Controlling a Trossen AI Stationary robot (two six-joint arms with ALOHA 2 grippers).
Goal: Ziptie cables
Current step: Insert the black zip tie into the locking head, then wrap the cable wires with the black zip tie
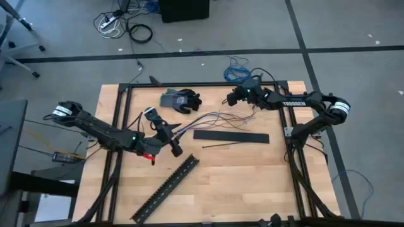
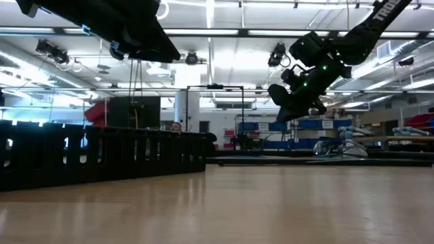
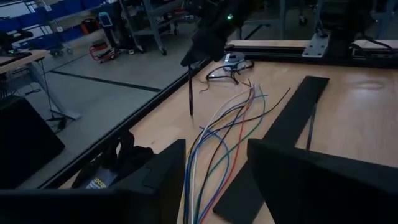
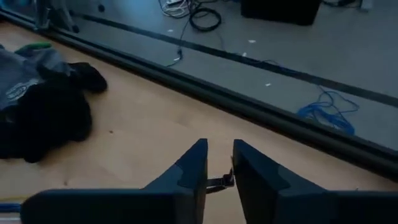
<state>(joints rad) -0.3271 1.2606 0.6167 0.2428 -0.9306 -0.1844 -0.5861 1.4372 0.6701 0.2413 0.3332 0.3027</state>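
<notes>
Across table [image 1: 252,183] middle: cables [image 1: 218,118] lying fanned beside flat black strip [image 1: 230,136]. Left claw [image 1: 169,137] hovering spread at their near ends. Right claw [image 4: 219,180] pinching zip tie [image 3: 190,93], dangling above table's far edge.

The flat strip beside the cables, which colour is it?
Black, seen best in the high view: the flat strip.

The cables [image 1: 211,120] lie loose (thin, many-coloured) on the table's middle; strands fanning apart.
</notes>
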